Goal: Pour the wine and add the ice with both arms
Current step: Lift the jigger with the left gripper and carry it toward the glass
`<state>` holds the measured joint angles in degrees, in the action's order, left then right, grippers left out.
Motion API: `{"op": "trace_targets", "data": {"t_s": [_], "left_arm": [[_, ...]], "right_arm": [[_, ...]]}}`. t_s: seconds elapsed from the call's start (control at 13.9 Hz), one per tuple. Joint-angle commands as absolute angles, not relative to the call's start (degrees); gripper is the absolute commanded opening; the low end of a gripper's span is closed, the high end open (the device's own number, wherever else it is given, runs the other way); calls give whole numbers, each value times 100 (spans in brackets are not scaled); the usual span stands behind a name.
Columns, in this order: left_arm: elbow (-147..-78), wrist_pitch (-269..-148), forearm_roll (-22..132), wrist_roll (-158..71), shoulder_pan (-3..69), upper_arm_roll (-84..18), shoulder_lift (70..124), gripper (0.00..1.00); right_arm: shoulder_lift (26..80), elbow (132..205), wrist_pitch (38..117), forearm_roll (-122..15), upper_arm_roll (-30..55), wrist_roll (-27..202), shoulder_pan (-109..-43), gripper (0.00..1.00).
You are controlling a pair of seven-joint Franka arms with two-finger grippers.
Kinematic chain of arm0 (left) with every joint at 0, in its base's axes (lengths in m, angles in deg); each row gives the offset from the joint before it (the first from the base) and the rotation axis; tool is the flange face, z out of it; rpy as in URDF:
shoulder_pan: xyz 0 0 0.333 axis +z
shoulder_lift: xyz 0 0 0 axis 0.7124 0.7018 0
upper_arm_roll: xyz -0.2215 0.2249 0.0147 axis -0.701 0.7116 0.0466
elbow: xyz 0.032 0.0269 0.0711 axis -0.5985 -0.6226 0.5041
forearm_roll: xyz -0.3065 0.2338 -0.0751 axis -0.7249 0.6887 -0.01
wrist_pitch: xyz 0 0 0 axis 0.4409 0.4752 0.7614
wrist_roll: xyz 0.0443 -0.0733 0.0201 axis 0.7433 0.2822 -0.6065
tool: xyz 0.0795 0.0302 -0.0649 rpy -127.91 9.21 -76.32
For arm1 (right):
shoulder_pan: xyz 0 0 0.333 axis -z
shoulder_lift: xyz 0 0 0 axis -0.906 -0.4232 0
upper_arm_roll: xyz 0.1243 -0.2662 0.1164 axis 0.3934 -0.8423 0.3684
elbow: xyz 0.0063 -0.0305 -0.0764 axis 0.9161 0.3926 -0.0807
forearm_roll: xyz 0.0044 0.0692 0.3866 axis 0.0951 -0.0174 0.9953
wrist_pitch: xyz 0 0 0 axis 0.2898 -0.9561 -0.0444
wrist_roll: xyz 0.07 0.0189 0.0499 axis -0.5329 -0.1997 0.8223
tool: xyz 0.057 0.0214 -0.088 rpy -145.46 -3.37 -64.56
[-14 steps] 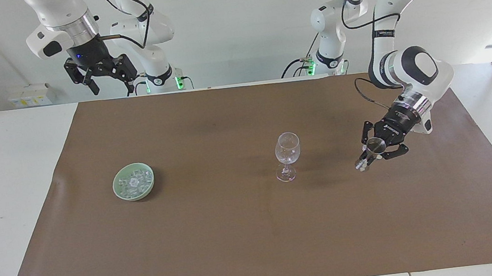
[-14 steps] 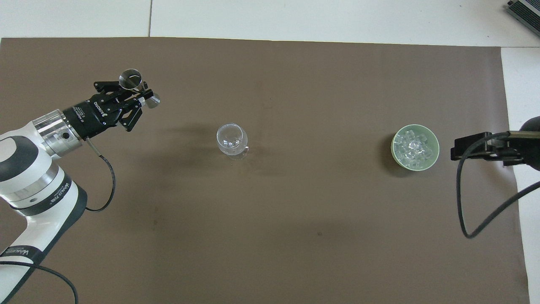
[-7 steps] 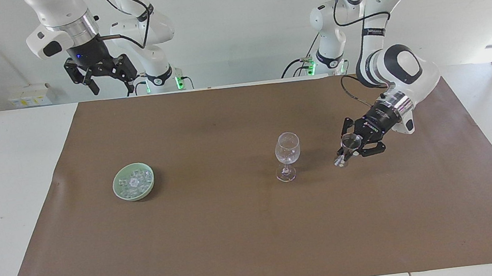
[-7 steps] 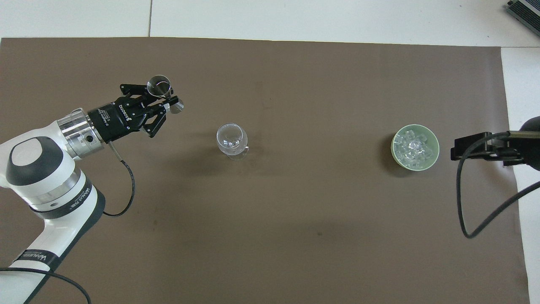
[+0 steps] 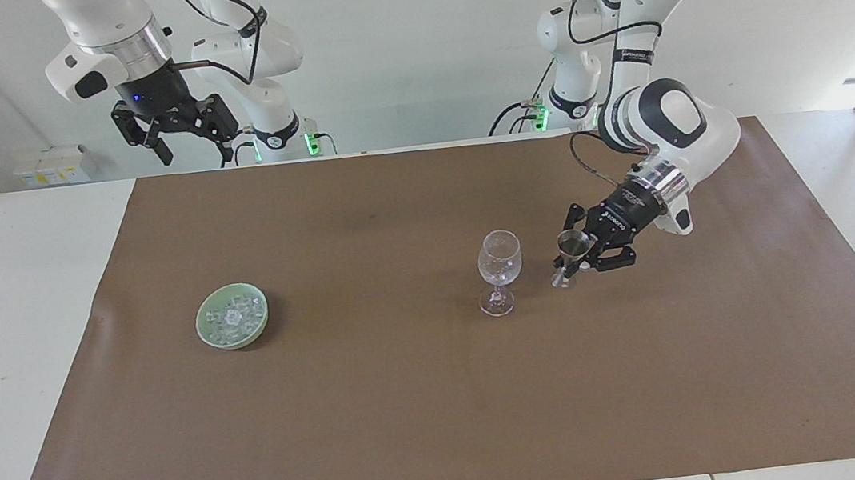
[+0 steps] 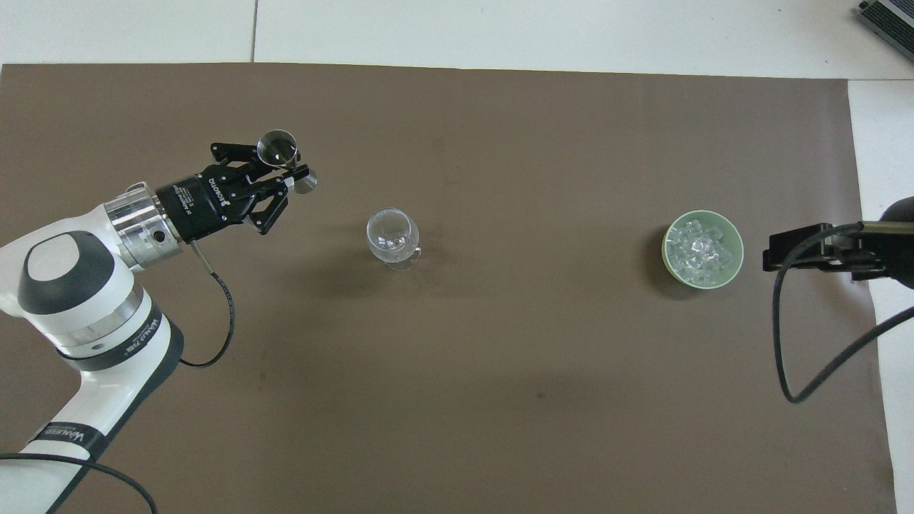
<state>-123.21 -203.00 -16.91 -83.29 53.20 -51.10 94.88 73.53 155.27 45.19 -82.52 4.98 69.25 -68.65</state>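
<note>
A clear stemmed wine glass (image 5: 499,270) stands upright mid-table; it also shows in the overhead view (image 6: 391,237). My left gripper (image 5: 571,260) is shut on a small metal jigger (image 5: 573,249), held above the mat beside the glass, toward the left arm's end; in the overhead view the gripper (image 6: 287,169) and the jigger (image 6: 278,147) show too. The ice (image 5: 233,314) fills a pale green bowl (image 5: 205,332) toward the right arm's end, seen also from overhead (image 6: 698,247). My right gripper (image 5: 182,135) waits high above the bowl's end of the mat, open and empty.
A brown mat (image 5: 414,402) covers most of the white table (image 5: 2,321). A black cable (image 6: 792,357) hangs from the right arm over the mat's edge near the bowl (image 6: 671,265).
My left gripper has carried the jigger sideways toward the wine glass. The right arm, glass and bowl have not moved.
</note>
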Motion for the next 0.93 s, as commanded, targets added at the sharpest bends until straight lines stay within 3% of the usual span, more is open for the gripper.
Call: {"op": "trace_targets", "data": {"t_s": [0.0, 0.86], "left_arm": [[-12391, -20408, -1787, -8187, 5106, -5043, 9357, 0], [-12382, -20513, -1795, -6825, 4868, -5035, 9374, 0]], "right_arm": [[7365, 15542, 4475, -8223, 506, 7018, -6857, 100], [7365, 15542, 4475, -8223, 507, 7018, -6848, 100]]}}
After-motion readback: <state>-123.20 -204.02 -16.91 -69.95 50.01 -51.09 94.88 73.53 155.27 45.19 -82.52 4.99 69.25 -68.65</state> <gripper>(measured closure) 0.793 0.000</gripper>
